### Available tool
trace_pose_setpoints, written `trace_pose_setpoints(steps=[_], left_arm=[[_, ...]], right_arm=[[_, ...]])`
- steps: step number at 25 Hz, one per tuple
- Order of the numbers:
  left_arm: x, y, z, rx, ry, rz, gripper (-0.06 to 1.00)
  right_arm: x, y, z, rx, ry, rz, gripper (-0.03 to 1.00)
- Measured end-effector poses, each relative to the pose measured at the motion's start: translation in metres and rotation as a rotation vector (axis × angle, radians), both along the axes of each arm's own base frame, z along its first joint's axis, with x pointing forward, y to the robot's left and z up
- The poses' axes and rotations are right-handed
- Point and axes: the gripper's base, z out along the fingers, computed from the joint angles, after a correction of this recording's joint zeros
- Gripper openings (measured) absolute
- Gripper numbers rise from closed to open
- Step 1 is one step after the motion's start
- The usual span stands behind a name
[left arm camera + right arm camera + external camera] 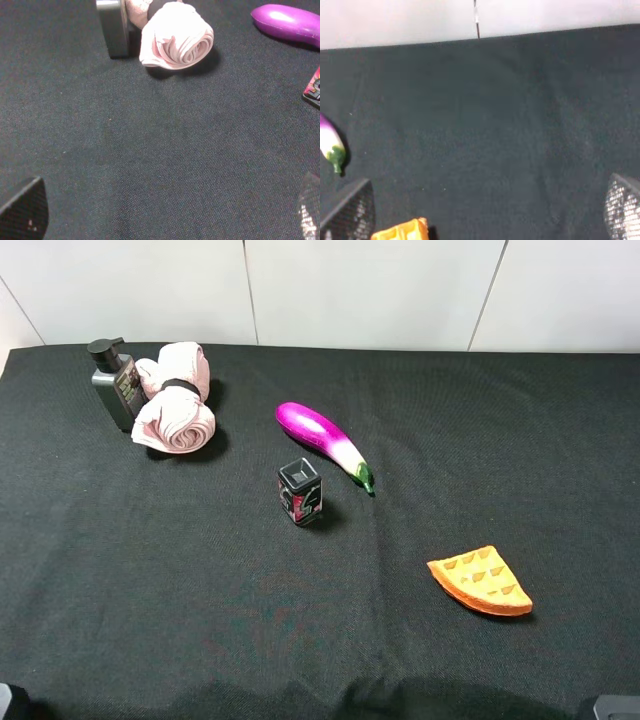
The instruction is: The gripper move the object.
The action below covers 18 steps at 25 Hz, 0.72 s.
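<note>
Though cropped w/ far lobe hidden, pink cloth bundle (176, 39) touches bottle (114, 26).

High view looking down on the whole tabletop (120, 590); wrist views low and close, facing far, sharing the eggplant (322, 443) (287, 22) (331, 142).

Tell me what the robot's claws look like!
Only the fingertips show. The left gripper has one dark fingertip with a fine woven pattern and one pale, mesh-textured fingertip. The right gripper has grey, mesh-patterned fingertips. No arms or cables are visible.
</note>
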Motion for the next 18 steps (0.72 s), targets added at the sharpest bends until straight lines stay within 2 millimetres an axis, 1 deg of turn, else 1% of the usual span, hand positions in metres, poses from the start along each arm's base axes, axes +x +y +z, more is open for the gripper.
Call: trace_pose_setpoints(steps=[2,7,10,12,18], left_arm=[[0.0000,0.0000,0.0000,0.000,0.000,0.000,1.00],[0.0000,0.0000,0.0000,0.000,0.000,0.000,1.00],[0.0000,0.0000,0.0000,0.000,0.000,0.000,1.00],[0.0000,0.0000,0.0000,0.000,0.000,0.000,1.00],[0.0000,0.0000,0.0000,0.000,0.000,0.000,1.00]], right_arm=[[0.0012,-0.0011,-0.0030,-0.013,0.010,-0.009,0.69],[0.0019,-0.0034,-0.0026,-0.042,-0.002,-0.066,0.69],[0.0047,-0.0026,-0.0090,-0.040,0.012,-0.097,0.69],[0.0072,-0.0013,-0.0118,-0.029,0.011,-0.090,0.69],[0.0079,0.0000,-0.0116,-0.019,0.004,-0.079,0.69]])
